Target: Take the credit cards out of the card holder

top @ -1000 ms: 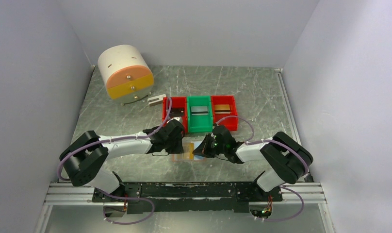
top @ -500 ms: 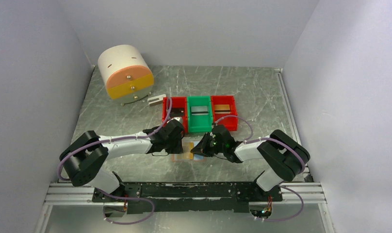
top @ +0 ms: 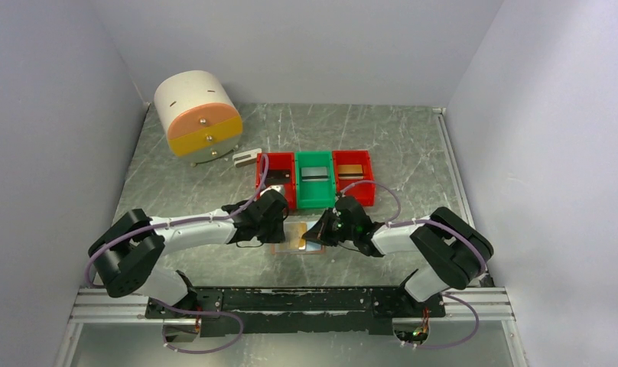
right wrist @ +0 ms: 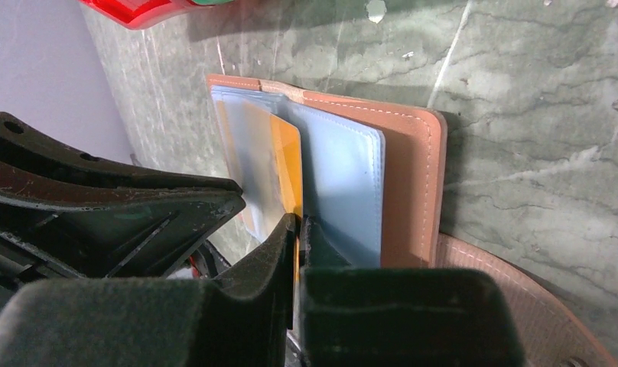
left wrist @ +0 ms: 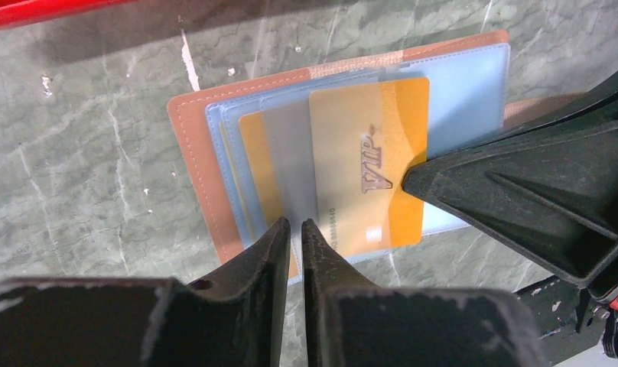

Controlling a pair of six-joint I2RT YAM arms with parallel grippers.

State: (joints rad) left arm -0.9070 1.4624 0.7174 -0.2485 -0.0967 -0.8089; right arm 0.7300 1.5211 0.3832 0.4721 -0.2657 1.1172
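The card holder (left wrist: 195, 168) is laid open and flat on the worktop (left wrist: 84, 153) between the two arms, just in front of the bins (top: 315, 180). Its pale blue pockets are turned upward so that the cards can be reached from above. Its long axis runs from one arm across to the other, and the strap (right wrist: 520, 306) trails off on the right arm's side.

The left pincer (left wrist: 294, 227) is clenched, its tips set on the near edge of the pockets. This is judged to be a hold-down, so that the holder is not dragged along when a card is drawn. Whether a pocket leaf is pinched or only pressed cannot be told.

The right pincer (right wrist: 298, 225) is clenched on the long edge of the gold card (left wrist: 367, 153), which is seen edge-on between its tips in the right wrist view. That card lies face up and is partly slid out from under a frosted sleeve, toward the right arm. Its long axis is set crosswise to the holder's, running away from the left pincer. A sideways pull toward the right arm is therefore what the grip appears to be arranged for.

An orange strip (left wrist: 251, 168), probably a second card, is seen deeper in the pockets.
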